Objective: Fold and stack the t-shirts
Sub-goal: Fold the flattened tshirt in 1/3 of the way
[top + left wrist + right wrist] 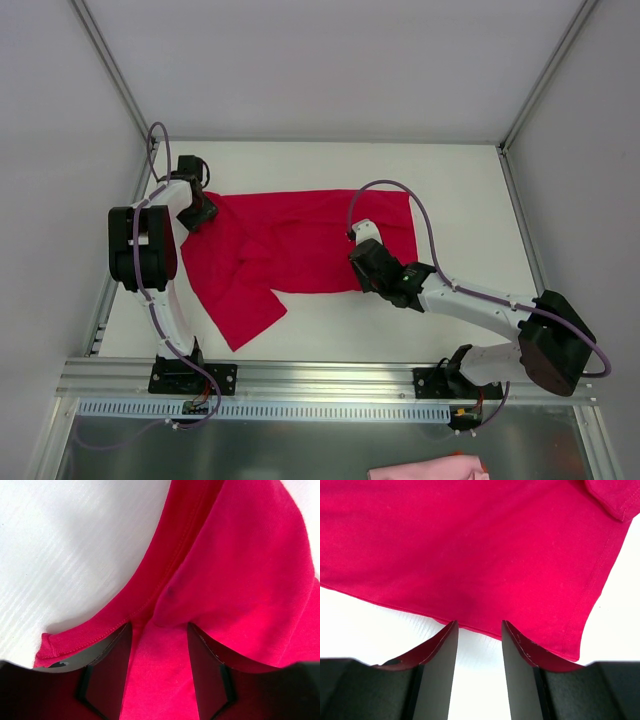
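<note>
Left hand on t-shirt, pink cloth well apart

T-shirt edge beneath left claw; pink cloth partly off-frame below.

2 arms share 1 look. The left arm and the right arm are built of slim white link tubes joined by bulky, rounded, matte black joint housings. A thin lilac-grey cable loops along each arm. Each arm stands on a flat black base plate, with small coloured connectors just in front of it. The left gripper and the right gripper have black bodies. In the wrist views the fingers are 2 dark, flat, tapering blades with angled inner faces and pale, scuffed edges.
</note>
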### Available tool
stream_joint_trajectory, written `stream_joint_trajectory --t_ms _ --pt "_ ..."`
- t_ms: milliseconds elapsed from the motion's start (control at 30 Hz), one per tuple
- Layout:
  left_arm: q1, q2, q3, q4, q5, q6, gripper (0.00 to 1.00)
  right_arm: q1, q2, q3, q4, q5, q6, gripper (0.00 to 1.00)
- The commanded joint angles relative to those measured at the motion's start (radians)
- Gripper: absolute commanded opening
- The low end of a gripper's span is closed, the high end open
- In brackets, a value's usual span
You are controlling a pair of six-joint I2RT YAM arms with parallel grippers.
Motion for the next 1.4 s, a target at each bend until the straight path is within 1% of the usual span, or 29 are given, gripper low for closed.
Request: stream_joint_trajectory --t_ms 0,67,200,267,333,367,467,633,667,733,800,867,1033,1233,1367 --pt "0.007 -0.014 0.017 0.002 0.012 0.003 0.48 -0.003 -0.014 0.002 0.029 -0.002 0.005 0.44" --pt "0.007 -0.012 0.017 0.000 0.010 0.003 0.46 -0.003 -0.013 0.001 0.031 -0.002 0.005 0.44" --pt "0.007 -0.003 0.021 -0.003 0.012 0.001 0.47 -0.003 -0.011 0.001 0.032 -0.003 0.004 0.44" --pt "0.005 -0.004 0.021 -0.002 0.010 0.001 0.45 -0.002 -0.010 0.002 0.032 -0.006 0.004 0.44" --pt "0.005 -0.006 0.020 0.002 0.013 0.003 0.34 -0.003 -0.010 0.001 0.034 -0.009 0.005 0.44" --pt "0.005 -0.009 0.018 0.000 0.013 0.003 0.30 -0.005 -0.008 0.002 0.034 -0.009 0.004 0.44" --pt "0.004 -0.015 0.018 -0.002 0.012 0.004 0.27 -0.003 -0.002 0.004 0.035 -0.012 0.004 0.44" --pt "0.001 -0.018 0.021 -0.011 0.001 0.004 0.06 -0.003 -0.001 0.005 0.034 -0.014 0.002 0.44" --pt "0.000 -0.020 0.021 -0.014 0.001 0.003 0.04 -0.003 0.001 0.005 0.035 -0.015 0.002 0.44" --pt "-0.006 -0.027 0.021 -0.026 -0.006 -0.002 0.04 -0.003 0.006 0.007 0.032 -0.015 0.002 0.44" --pt "-0.012 -0.055 0.020 -0.052 -0.058 -0.005 0.05 -0.003 0.007 0.010 0.034 -0.017 0.002 0.44" --pt "-0.016 -0.076 0.014 -0.064 -0.081 -0.008 0.04 -0.003 0.006 0.011 0.032 -0.017 0.002 0.44" --pt "-0.015 -0.116 -0.005 -0.077 -0.108 -0.016 0.04 -0.003 -0.002 0.008 0.039 -0.032 0.001 0.44" --pt "-0.010 -0.064 0.049 -0.110 -0.109 -0.014 0.02 -0.003 -0.014 0.004 0.040 -0.031 0.001 0.44" --pt "-0.009 -0.060 0.049 -0.120 -0.114 -0.011 0.02 -0.003 -0.014 0.005 0.042 -0.029 -0.002 0.44"
